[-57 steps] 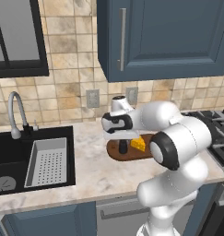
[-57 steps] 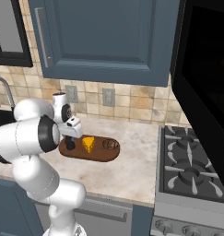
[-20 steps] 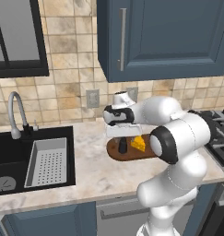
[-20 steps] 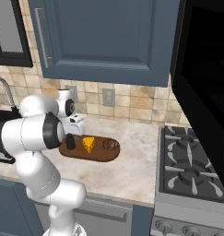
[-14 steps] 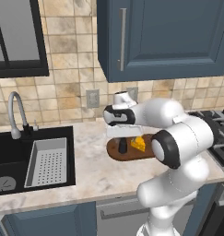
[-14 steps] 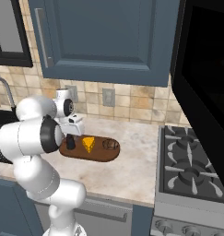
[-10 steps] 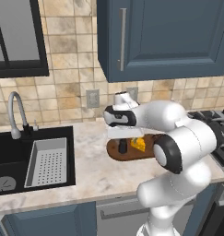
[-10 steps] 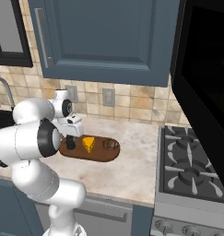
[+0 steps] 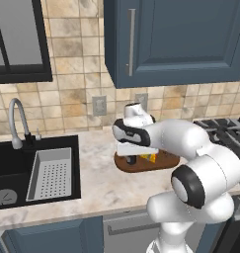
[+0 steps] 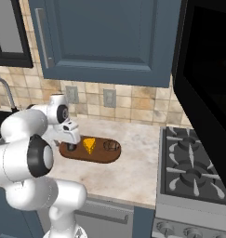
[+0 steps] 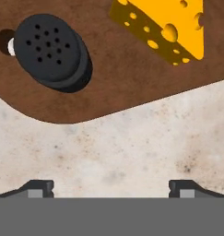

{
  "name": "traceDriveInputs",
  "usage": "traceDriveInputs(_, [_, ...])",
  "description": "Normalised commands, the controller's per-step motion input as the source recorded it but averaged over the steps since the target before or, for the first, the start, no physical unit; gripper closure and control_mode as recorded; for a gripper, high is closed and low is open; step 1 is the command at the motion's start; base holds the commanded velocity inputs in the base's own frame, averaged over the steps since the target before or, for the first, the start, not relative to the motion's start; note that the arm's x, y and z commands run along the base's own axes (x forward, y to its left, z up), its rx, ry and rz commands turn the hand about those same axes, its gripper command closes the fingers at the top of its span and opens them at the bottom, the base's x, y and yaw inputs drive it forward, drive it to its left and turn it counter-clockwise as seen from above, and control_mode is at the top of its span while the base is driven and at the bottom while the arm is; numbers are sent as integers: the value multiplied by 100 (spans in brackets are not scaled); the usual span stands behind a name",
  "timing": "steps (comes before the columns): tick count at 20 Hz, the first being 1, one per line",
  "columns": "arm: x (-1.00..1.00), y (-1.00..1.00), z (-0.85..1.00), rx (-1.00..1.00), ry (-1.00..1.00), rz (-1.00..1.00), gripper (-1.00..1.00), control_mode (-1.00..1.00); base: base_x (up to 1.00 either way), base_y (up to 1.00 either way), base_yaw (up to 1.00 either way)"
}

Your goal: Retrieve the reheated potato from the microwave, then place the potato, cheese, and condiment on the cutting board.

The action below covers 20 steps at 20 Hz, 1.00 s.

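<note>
Condiment point(image 11: 51, 51) is standing at the cutting board point(image 11: 132, 69) end beside cheese point(image 11: 166, 28) and potato point(image 10: 111, 146); gripper point(image 11: 111, 186), jaws being held apart, is being lowered toward the board.

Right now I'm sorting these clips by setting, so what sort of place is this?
A home kitchen, rendered in simulation: a sink with a faucet, a gas stove and a tiled wall under blue cabinets. A cutting board holds cheese.
</note>
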Motion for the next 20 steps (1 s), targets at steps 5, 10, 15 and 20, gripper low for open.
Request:
traceDriveInputs(5, [-51, -3, 13, 0, 0, 0, -100, -100, 0, 0, 0])
traceDriveInputs(10, [-52, -2, 17, 0, 0, 0, -100, -100, 0, 0, 0])
traceDriveInputs(15, [-56, -6, 20, 0, 0, 3, -100, -100, 0, 0, 0])
traceDriveInputs(20, [-63, -9, 18, 0, -3, 7, -100, -100, 0, 0, 0])
